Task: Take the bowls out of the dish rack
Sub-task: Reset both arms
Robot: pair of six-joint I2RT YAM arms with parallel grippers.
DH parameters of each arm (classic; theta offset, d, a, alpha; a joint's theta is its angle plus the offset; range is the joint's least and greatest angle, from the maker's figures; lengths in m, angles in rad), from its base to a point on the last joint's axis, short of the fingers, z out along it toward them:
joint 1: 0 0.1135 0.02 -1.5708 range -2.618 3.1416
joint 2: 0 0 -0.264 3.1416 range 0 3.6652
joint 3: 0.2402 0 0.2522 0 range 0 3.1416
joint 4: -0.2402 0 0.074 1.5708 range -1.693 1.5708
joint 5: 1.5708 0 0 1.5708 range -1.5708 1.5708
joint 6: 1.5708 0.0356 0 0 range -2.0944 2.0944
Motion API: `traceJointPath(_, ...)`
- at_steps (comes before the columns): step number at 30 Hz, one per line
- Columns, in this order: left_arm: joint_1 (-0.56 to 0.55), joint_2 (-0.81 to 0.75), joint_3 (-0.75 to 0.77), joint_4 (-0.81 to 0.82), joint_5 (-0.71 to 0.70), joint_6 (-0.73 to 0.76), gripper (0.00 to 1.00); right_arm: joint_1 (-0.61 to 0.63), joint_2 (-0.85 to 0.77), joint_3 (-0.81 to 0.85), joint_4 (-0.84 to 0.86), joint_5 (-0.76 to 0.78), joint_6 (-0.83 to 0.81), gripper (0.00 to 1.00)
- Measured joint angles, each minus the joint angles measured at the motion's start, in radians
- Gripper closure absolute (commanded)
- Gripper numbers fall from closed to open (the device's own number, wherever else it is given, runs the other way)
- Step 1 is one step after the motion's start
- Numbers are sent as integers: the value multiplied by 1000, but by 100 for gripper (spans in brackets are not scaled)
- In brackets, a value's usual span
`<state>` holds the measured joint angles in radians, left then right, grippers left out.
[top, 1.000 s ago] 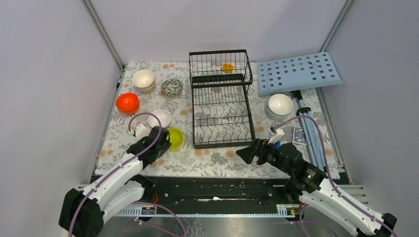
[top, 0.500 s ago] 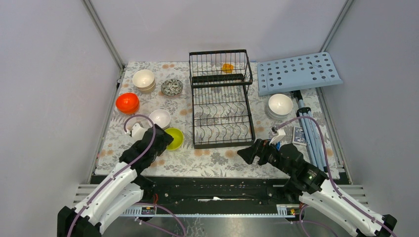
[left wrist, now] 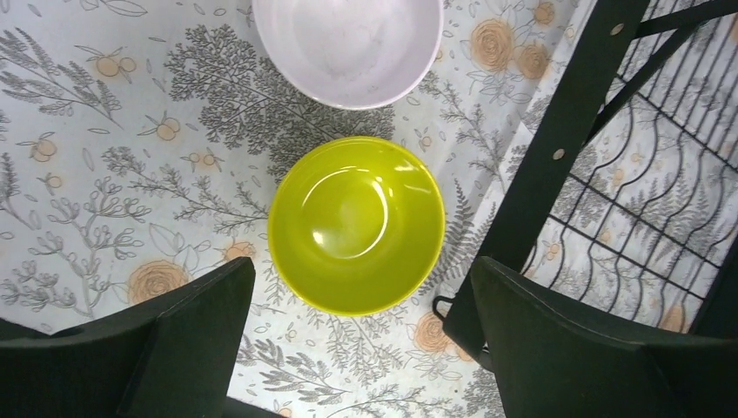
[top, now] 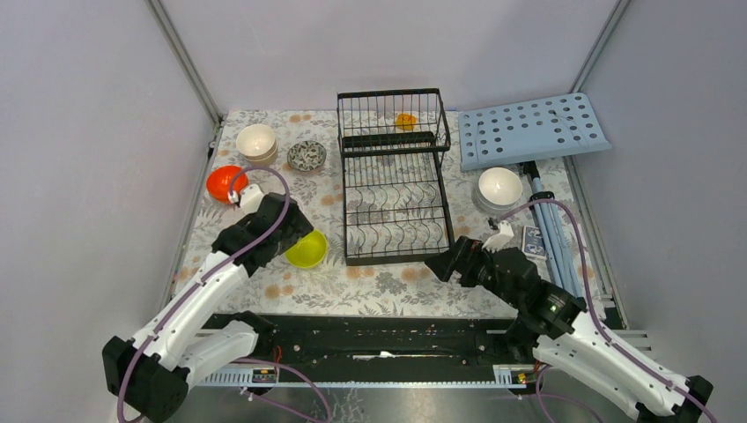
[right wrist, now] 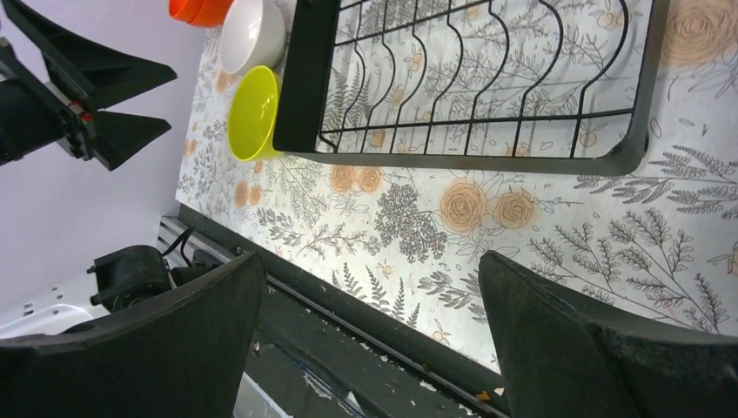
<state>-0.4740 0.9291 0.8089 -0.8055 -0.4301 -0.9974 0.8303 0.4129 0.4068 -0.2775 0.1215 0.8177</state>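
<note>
1. Left gripper hangs wide open and empty over the yellow-green bowl. Right gripper, also open and empty, faces the rack's near edge.
2. Bowl stands upright just left of the rack.
3. Floral cloth covers the table between grey walls.
4. Rack's long axis runs near to far, with the basket at the back.
5. The left arm has reached farther forward than a second ago.

The wide-spread pincer faces the dish rack, a yellow-green bowl beside it.
</note>
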Motion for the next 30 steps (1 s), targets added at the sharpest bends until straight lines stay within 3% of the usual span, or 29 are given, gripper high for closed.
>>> traceJointPath(5,0,14,21,-69,-12,2,1,0,120,72,4,2,5,0)
traceJointPath(11,0,-58,39,-60,-7,35,1,0,287,299,77,76,-135,0)
traceJointPath(16,0,-76,140,43,-26,142,1,41,522,674,11,311,-323,0)
traceJointPath(18,0,-98,152,122,-19,222,1,70,565,738,23,430,-399,0)
traceJointPath(23,-2,-145,142,297,76,441,1,113,504,587,74,645,-538,0)
traceJointPath(30,-4,-222,7,407,200,544,1,115,191,240,137,613,-567,0)
